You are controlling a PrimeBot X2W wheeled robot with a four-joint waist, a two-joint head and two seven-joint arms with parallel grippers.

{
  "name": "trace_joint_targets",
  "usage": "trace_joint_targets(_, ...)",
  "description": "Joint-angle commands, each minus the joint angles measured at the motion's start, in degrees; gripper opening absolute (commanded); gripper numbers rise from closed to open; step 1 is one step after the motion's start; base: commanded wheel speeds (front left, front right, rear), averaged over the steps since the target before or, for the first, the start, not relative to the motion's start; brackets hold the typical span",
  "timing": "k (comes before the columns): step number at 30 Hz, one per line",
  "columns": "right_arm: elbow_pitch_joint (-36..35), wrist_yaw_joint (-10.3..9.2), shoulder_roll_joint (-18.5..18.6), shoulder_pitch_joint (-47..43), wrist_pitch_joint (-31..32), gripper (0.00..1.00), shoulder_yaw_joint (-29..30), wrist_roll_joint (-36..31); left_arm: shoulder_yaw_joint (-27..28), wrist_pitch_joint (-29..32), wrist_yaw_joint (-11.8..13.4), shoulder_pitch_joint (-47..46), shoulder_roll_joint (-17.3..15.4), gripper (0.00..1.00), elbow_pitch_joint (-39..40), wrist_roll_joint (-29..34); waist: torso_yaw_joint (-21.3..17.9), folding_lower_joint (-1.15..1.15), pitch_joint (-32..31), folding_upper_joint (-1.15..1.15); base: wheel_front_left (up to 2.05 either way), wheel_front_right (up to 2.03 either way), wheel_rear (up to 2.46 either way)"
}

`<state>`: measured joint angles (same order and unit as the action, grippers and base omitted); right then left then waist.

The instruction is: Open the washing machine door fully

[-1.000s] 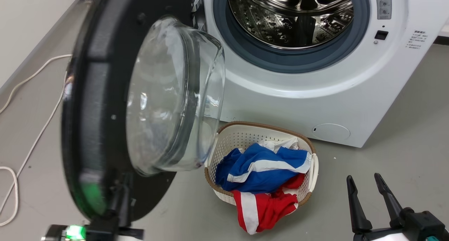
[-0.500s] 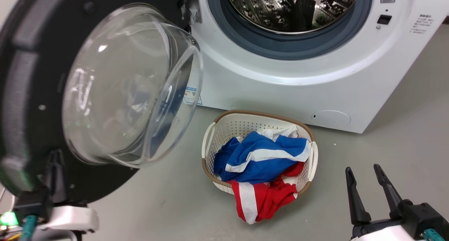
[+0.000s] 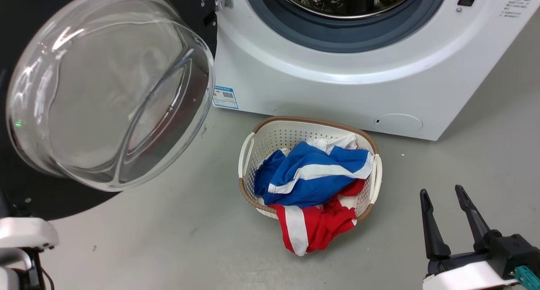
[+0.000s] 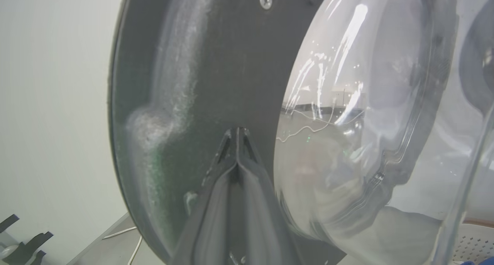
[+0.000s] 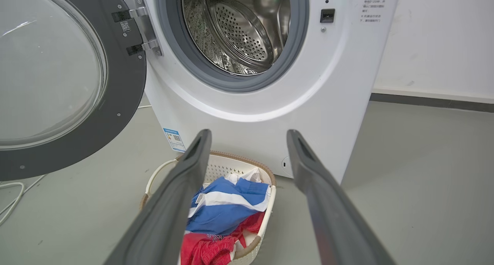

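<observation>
Head cam: high, pitched forward and down at the grey floor [image 3: 168, 239]. The white front-loading washing machine [image 3: 337, 91] is cropped at the top edge. The round black washing machine door with clear glass bowl [image 3: 105, 87] sits close, upper left. Left wrist cam: almost against the door's inner face, looking along it. Right wrist cam: low, set back, facing the machine front nearly level between the right end effector [image 5: 249, 132] fingers. Head and right wrist views share the door, machine front and perforated cream plastic laundry basket [image 3: 287, 142].

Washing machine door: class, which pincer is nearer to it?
Left. The left pincer, shut, lies against the black door; the right pincer, open, is apart, to the right of the laundry basket.
</observation>
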<state>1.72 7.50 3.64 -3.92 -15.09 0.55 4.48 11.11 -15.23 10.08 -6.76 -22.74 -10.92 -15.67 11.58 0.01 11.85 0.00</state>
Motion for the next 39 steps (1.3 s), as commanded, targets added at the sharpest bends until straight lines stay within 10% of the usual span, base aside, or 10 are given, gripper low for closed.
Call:
trace_joint_targets(1,-0.1,-0.01,0.2,0.8,-0.1,1.0,0.0,-0.2,0.7,0.1,0.0,-1.2,-0.5,0.0,-0.6,-0.2,-0.1,-0.01,0.4,0.0,0.0,0.0,0.0)
trace_joint_targets(25,1.0,-0.01,0.3,2.1,-0.1,1.0,-0.2,-0.6,11.0,0.1,-8.0,-10.4,-1.0,0.0,-17.0,1.9,-1.8,-0.01,1.5,0.0,0.0,0.0,0.0)
trace_joint_targets(39,-0.6,-0.01,-0.7,-1.5,-0.1,1.0,0.8,-0.5,11.7,0.1,-11.5,-1.9,7.6,0.0,-1.4,10.2,-2.4,-0.01,-6.3,0.0,0.0,0.0,0.0)
